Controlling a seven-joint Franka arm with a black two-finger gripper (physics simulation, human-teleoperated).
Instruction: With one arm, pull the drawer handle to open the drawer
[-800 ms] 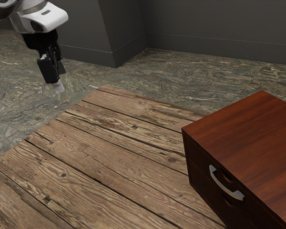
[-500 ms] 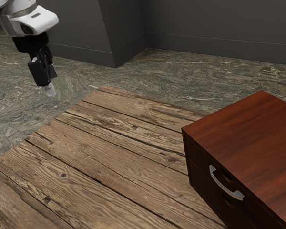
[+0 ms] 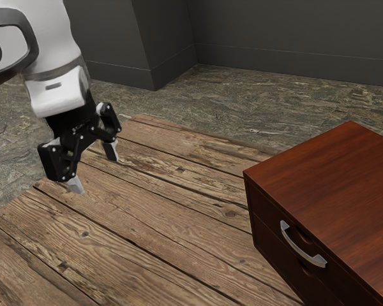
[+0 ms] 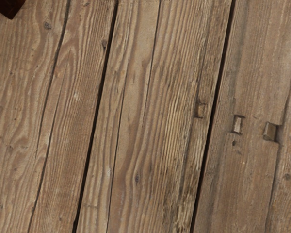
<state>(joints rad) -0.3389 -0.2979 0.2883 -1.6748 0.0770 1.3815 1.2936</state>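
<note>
A dark red wooden cabinet [image 3: 335, 191] stands at the exterior view's right on the plank table. Its drawer front carries a curved silver handle [image 3: 301, 245] and sits flush with the cabinet face. My gripper [image 3: 94, 168] hangs open over the planks at the exterior view's left, far from the handle, with nothing between its white-tipped fingers [image 3: 75, 185]. In the wrist view a dark corner of the cabinet [image 4: 7, 7] shows at the edge above bare planks.
The plank table [image 3: 153, 210] spreads between my hand and the cabinet. Stone floor [image 3: 255, 102] and grey walls [image 3: 153, 38] lie behind it. The table's edge runs close to my hand at the exterior view's left.
My arm has swung down and toward the table, from above the stone floor to over the planks. The hand has turned and its fingers have spread apart.
</note>
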